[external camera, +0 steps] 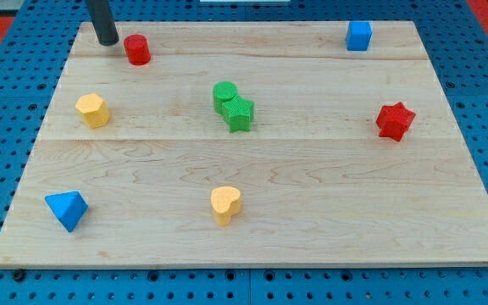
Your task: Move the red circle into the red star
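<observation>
The red circle (137,50) is a short red cylinder near the view's top left of the wooden board (312,220). The red star (395,120) lies far off at the view's right, about mid-height. My tip (108,41) is the lower end of a dark rod coming down from the view's top edge. It stands just left of the red circle, with a small gap between them.
A green circle (224,93) and a green star (240,113) touch each other at the board's middle. A blue cube (358,36) is at top right, a yellow hexagon (93,110) at left, a blue triangle (67,208) at bottom left, a yellow heart (225,203) at bottom middle.
</observation>
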